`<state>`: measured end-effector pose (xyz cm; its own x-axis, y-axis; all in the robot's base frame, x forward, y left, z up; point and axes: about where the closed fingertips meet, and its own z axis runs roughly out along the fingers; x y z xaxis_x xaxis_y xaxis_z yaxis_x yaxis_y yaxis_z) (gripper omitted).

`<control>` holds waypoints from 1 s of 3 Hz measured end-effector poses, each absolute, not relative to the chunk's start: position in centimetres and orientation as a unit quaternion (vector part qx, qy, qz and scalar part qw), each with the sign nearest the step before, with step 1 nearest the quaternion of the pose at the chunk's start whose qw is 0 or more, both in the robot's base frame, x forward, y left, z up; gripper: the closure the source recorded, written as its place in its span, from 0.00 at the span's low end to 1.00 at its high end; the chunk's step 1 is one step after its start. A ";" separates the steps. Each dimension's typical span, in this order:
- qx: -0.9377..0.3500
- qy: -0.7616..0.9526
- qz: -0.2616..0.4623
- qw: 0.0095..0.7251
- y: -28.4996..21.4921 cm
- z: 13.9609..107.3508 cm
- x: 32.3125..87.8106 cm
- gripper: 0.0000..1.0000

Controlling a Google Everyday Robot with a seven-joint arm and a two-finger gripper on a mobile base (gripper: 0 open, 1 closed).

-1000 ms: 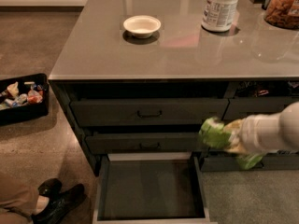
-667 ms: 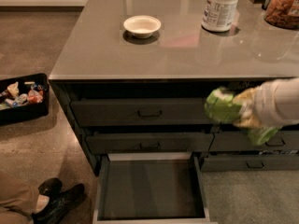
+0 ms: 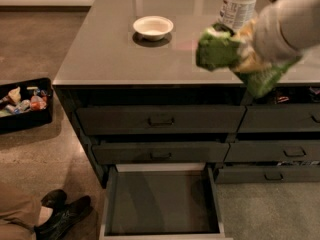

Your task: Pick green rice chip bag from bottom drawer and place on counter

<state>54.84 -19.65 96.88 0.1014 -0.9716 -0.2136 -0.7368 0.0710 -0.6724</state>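
The green rice chip bag (image 3: 218, 49) is held in the air over the front right part of the counter (image 3: 110, 54), crumpled in my gripper (image 3: 245, 54). The gripper comes in from the upper right on a pale arm and is shut on the bag; part of the bag hangs down below it (image 3: 267, 79). The bottom drawer (image 3: 162, 201) is pulled open below, its dark floor bare.
A white bowl (image 3: 153, 27) and a white tub (image 3: 241, 4) stand on the counter. Shut drawer fronts (image 3: 160, 120) sit below the top. A black bin of packets (image 3: 22, 103) is on the floor at left. A person's shoes (image 3: 62, 215) are at the bottom left.
The gripper has lifted the bag from in front of the drawer fronts up to above the counter's front edge. The drawer has stayed open.
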 end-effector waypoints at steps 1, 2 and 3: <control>-0.642 0.650 -0.175 0.368 -17.2 99.6 61.1 1.00; -0.629 0.660 -0.162 0.378 -15.1 98.3 68.1 1.00; -0.630 0.673 -0.140 0.361 -14.0 94.8 73.9 1.00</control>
<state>73.93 -13.99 94.76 0.0536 -0.9496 -0.3089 -0.7472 0.1671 -0.6432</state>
